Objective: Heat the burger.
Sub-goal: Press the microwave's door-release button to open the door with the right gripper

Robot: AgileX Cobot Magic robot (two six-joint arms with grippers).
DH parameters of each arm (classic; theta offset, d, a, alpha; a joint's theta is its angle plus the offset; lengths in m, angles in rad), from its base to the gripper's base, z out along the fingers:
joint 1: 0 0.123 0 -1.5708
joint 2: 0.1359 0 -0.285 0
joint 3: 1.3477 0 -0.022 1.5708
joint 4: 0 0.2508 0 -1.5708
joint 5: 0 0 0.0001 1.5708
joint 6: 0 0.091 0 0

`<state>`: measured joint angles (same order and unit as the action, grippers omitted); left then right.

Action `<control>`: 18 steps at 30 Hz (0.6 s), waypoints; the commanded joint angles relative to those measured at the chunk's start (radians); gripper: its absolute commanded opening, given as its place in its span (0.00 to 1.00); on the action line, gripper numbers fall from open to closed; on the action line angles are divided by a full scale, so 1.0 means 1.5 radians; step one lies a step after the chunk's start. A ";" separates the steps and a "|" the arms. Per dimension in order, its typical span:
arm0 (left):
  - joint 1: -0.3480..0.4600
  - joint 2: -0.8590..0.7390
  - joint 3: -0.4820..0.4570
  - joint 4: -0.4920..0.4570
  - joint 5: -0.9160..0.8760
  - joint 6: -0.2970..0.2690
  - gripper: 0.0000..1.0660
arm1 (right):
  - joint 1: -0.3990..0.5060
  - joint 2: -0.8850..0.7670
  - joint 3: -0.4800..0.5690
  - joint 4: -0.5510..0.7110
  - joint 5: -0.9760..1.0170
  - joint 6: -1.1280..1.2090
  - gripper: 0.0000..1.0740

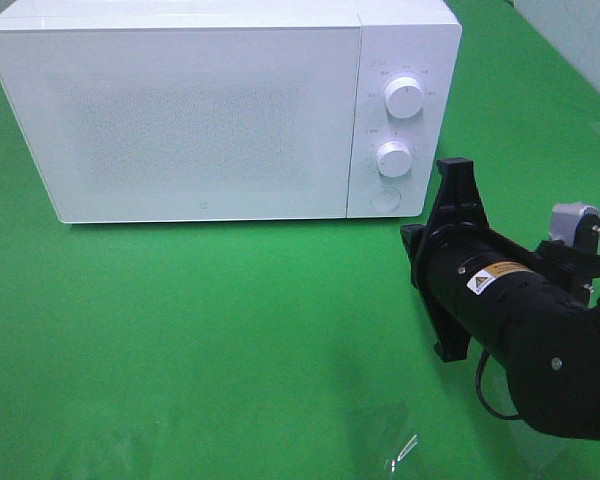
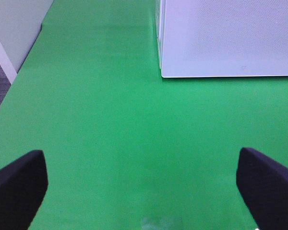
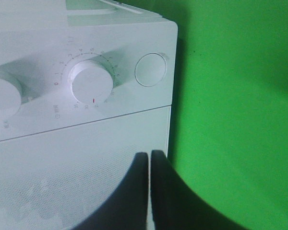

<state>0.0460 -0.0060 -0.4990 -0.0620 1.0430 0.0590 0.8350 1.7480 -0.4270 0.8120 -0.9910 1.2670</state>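
Now your right end effector (image 3: 149,157) is pinched together, empty, with the microwave knobs just ahead of it; your left end effector (image 2: 140,165) gapes wide over the surface (image 2: 110,120).

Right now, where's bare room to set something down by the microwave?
Bare: green cloth in front of the microwave door, from the left edge across to the right arm. Crowded: by the knobs, where that arm sits.

The right arm (image 1: 520,315) extends forward, the right gripper (image 3: 149,157) with fingers pressed together; the left gripper (image 2: 144,179) has fingers spread wide.
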 commanded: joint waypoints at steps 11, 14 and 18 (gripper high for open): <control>0.000 -0.012 0.001 -0.005 -0.005 0.001 0.94 | -0.121 0.065 -0.081 -0.167 0.049 0.087 0.00; 0.000 -0.012 0.001 -0.005 -0.005 0.001 0.94 | -0.143 0.087 -0.100 -0.191 0.055 0.109 0.00; 0.000 -0.012 0.001 -0.005 -0.005 0.001 0.94 | -0.163 0.115 -0.126 -0.209 0.060 0.131 0.00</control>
<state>0.0460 -0.0060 -0.4990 -0.0620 1.0430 0.0590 0.5970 1.9180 -0.6060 0.5210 -0.9100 1.4480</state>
